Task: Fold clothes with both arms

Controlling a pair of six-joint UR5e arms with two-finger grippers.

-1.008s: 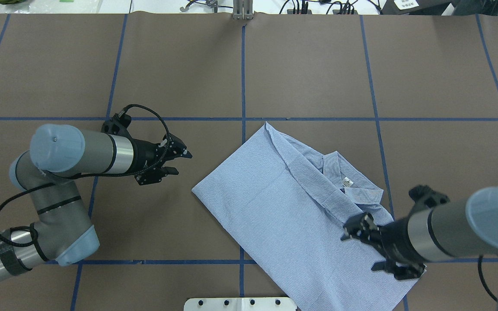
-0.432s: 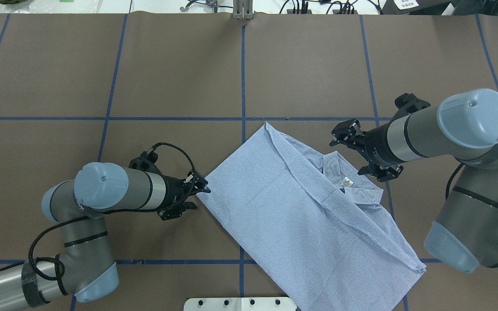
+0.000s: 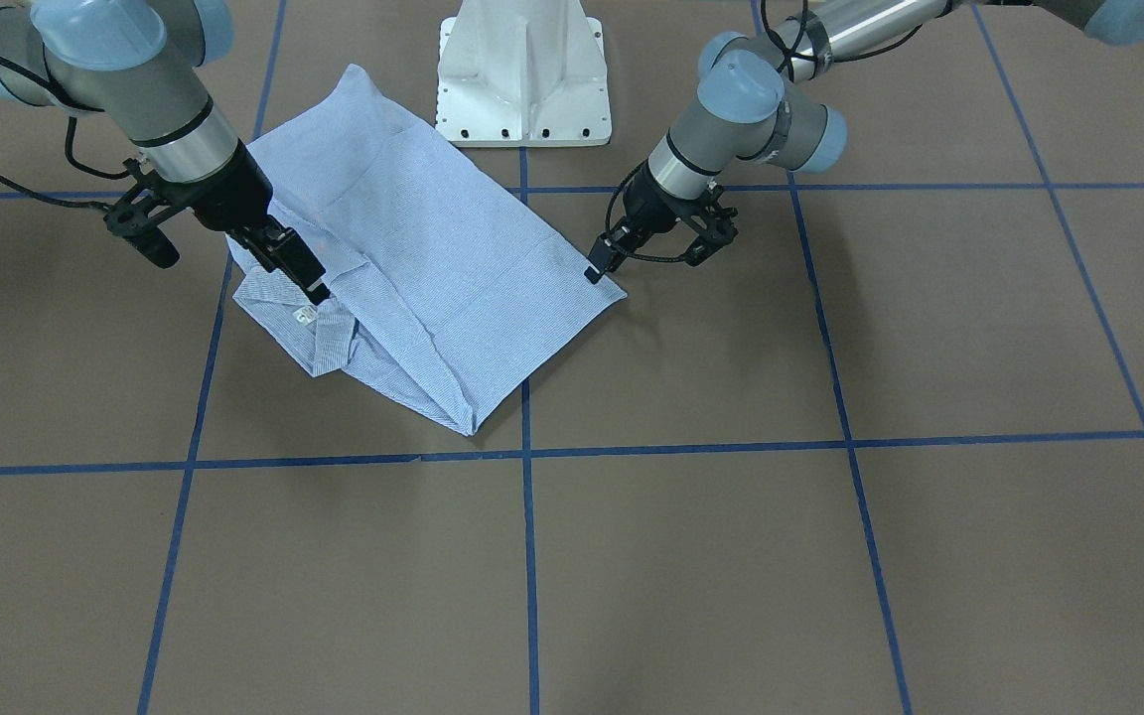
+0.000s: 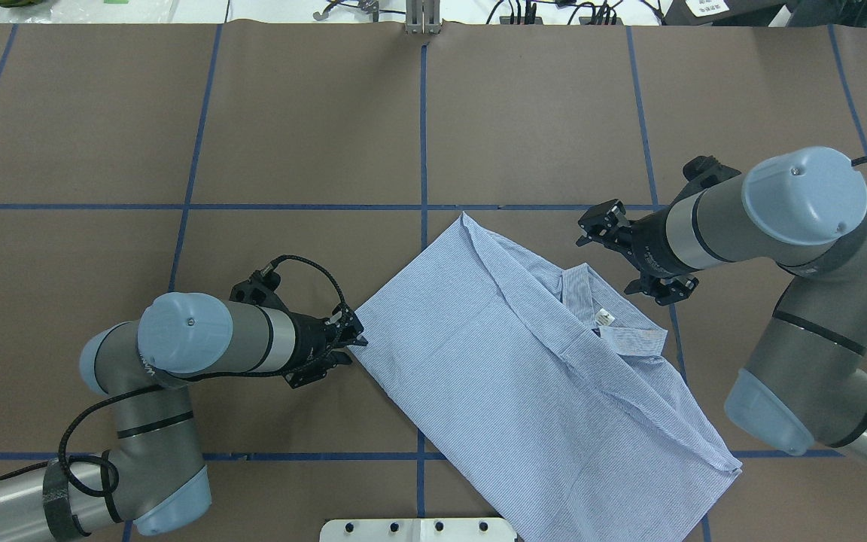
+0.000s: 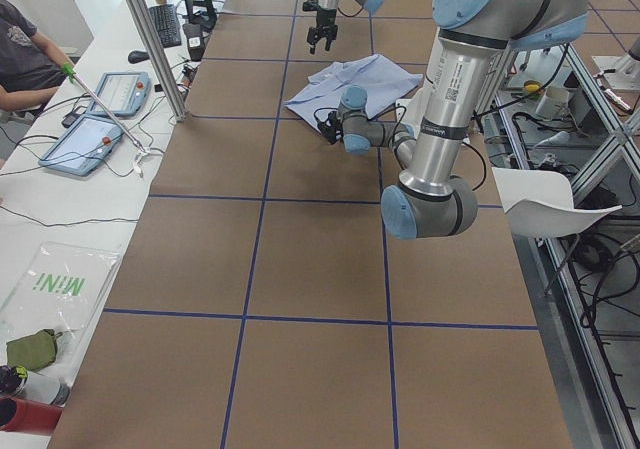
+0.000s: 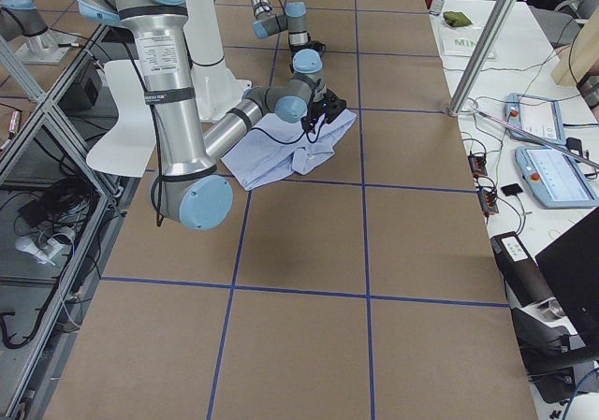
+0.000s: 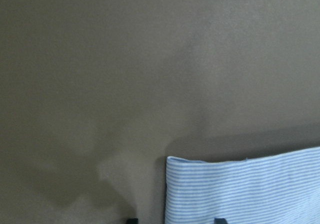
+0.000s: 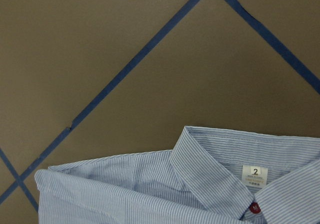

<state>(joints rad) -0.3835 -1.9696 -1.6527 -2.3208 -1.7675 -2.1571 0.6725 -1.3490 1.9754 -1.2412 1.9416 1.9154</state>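
Soft, even light from above fills every view: the brown desk (image 4: 313,113) looks matte and uniform, and shadows are faint and blurred, as beside the left arm (image 3: 743,94) in the front-facing view. The left wrist view is dim and soft, with a dark shadow band along the edge of the shirt (image 7: 250,194), while the right wrist view is brighter and sharp enough to read the "2" on the neck label (image 8: 255,174).
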